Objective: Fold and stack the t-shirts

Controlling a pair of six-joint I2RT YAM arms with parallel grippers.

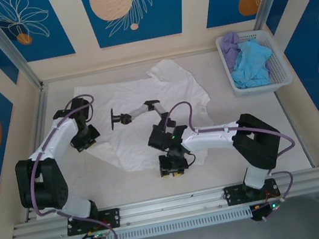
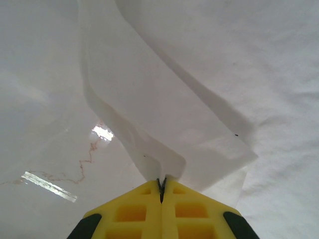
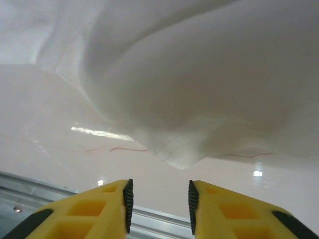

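White t-shirt (image 1: 139, 107) lying rumpled at the centre of the tabletop (image 1: 216, 168). Left end effector (image 2: 161, 183), at the shirt's 9 o'clock edge, is closed and pinches a fold of its cloth. Right end effector (image 3: 159, 191), jaws parted and empty, sits just off the 6 o'clock hem. At 2 o'clock, a white basket (image 1: 281, 68) holds the light blue t-shirt (image 1: 251, 66) and the lavender t-shirt (image 1: 231, 43).

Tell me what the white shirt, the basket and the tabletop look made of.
White t-shirt: thin soft cloth, probably cotton knit; it drapes and creases. Basket: white plastic, apparently, with moulded lattice walls. Tabletop: smooth, glossy pale surface, material unclear; it shows lamp glare.
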